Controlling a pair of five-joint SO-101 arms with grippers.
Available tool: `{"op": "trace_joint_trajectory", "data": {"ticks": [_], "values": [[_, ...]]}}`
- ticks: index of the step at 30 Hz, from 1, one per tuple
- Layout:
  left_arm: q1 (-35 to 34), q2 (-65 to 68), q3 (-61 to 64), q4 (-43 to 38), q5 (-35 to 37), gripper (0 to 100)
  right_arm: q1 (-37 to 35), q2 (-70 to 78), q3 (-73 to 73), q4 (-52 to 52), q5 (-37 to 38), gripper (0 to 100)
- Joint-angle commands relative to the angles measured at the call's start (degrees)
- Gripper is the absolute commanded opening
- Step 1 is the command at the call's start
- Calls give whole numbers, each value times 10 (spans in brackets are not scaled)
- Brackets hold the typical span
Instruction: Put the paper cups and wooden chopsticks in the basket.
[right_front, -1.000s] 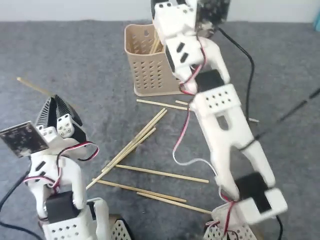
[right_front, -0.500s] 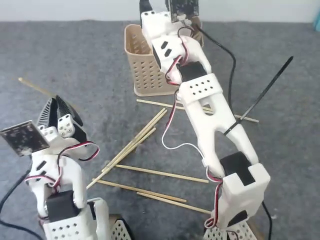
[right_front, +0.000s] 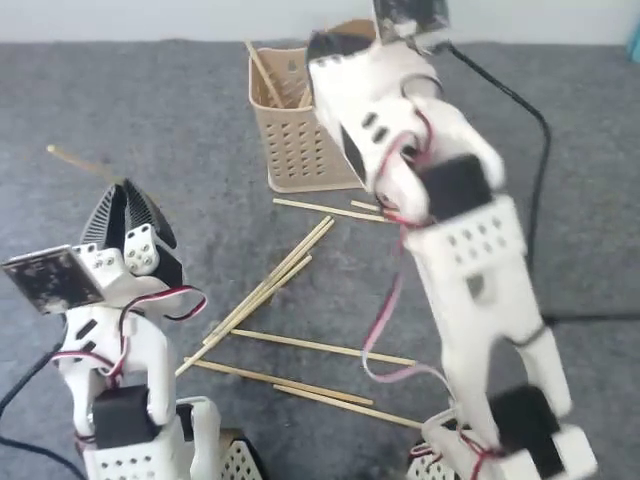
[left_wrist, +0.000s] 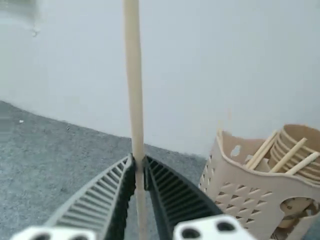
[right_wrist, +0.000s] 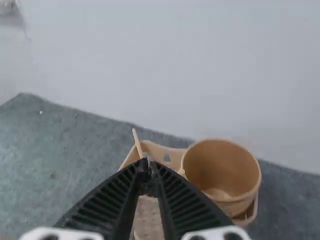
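Lower left in the high view, the left claw (right_front: 122, 195) is clenched on one stick (left_wrist: 132, 75). It grips low on the shaft, so most of the length stands clear beyond the tips. That looks like a carrying hold, with the long end free to be tipped into the basket (right_front: 300, 150).

Mid-frame, the loose sticks (right_front: 320, 347) lie scattered flat on the grey table (right_front: 150, 90), none crossing the basket's foot. Three lie separately toward the bottom. A diagonal bundle above them holds two or three, which I cannot split for certain. Two more lie just in front of the basket, one partly hidden by the arm. That makes seven or eight still to fetch.

At top centre the basket stands upright. One stick (right_front: 262, 72) leans out over its rim and about three others show inside. The right claw (right_wrist: 148, 165) hangs at the rim with its tips pressed together. I judge it empty, though whether it nips that leaning stick is unclear.

The cups (right_wrist: 220, 165) sit nested at the basket's far side. Whether they are inside or behind it I cannot tell, nor how many there are.
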Motion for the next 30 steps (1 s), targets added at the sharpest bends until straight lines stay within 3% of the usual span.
{"op": "trace_joint_trajectory", "data": {"ticks": [1,5,13,21,30], "values": [[33,4,-75,-18,7,12,2,-79,-29,109,8,8],[59,80,-156,-17,7,12,2,-122,-29,233,9,8],[123,358,-398,-19,4,12,3,-176,-22,471,9,8],[169,565,-588,-19,2,13,89,-281,313,385,11,8],[215,702,-624,-106,-85,13,124,-433,737,123,11,8]]}}
